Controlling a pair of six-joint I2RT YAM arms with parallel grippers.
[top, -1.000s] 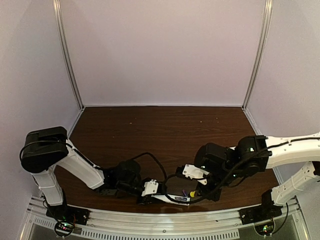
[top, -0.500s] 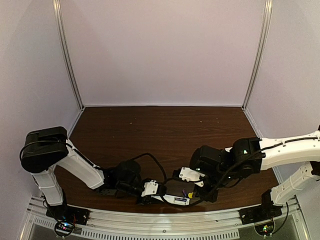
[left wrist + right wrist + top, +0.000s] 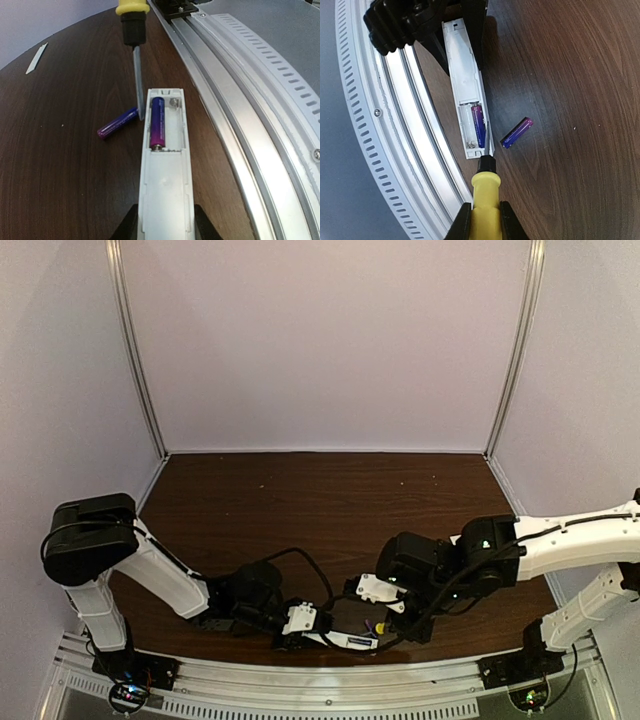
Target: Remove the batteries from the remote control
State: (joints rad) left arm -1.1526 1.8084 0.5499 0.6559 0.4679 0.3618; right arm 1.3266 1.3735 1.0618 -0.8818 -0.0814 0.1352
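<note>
Remote control [image 3: 165, 195]: slim white matte plastic bar, clamped at its near end by the left gripper [image 3: 165, 229], the battery compartment lying uncovered ahead of the fingers. Seated battery [image 3: 156, 122]: glossy purple-blue cylinder, lodged in that compartment. Loose battery [image 3: 117, 123]: matching cylinder, laid on the dark wood-grain table [image 3: 60, 175] just left of the remote's far end. Screwdriver [image 3: 485, 192]: smooth yellow handle pinched in the narrowed right gripper [image 3: 485, 220], slim grey blade set at the compartment's edge, between the two batteries.
</note>
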